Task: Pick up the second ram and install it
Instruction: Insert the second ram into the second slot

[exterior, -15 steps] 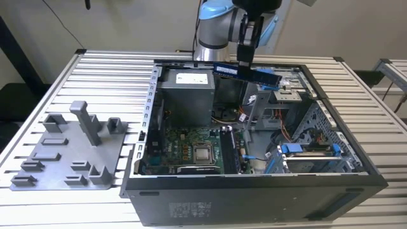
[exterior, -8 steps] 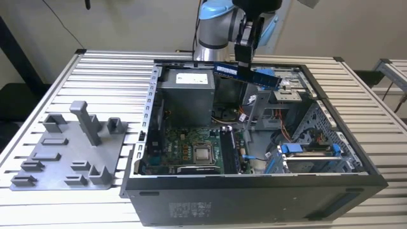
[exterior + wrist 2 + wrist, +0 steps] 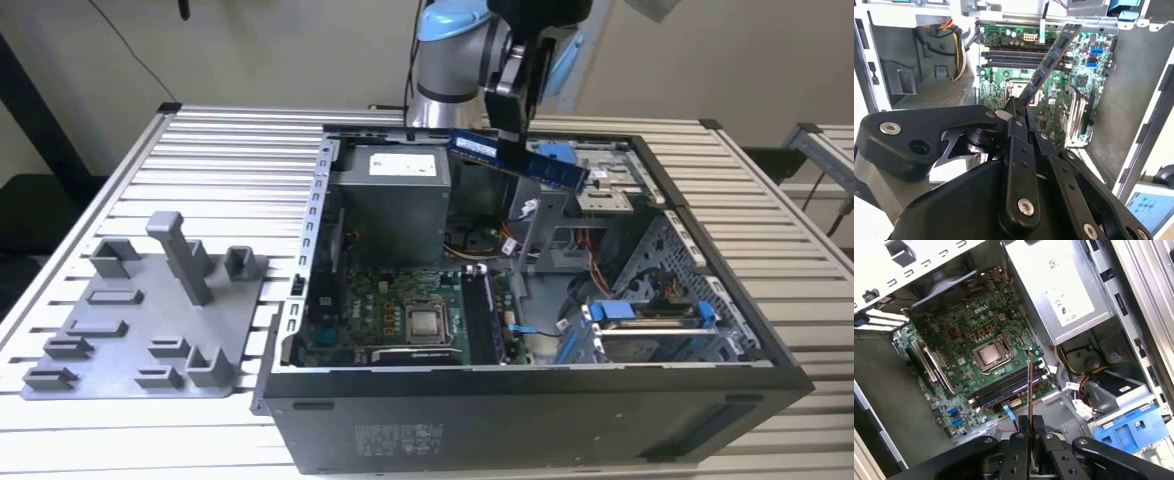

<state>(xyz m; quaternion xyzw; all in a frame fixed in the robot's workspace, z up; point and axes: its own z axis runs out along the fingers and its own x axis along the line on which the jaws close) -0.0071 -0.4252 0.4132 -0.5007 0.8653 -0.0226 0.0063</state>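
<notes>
Exterior view: soft, even overhead light; slatted table (image 3: 120, 170) bright, computer case (image 3: 534, 420) interior dimmer, shadowed. Second wrist view: whites blown out along case edges; motherboard (image 3: 1079, 80) well lit; black gripper (image 3: 1016, 111), clamped on second ram (image 3: 1052, 57), nearly silhouette. First wrist view: sheen on power supply (image 3: 1064, 290), deep shadow on case wall.

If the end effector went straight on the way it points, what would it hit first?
Probably the memory slots on the motherboard, touched first by the second ram in the end effector; depth is unclear.
</notes>
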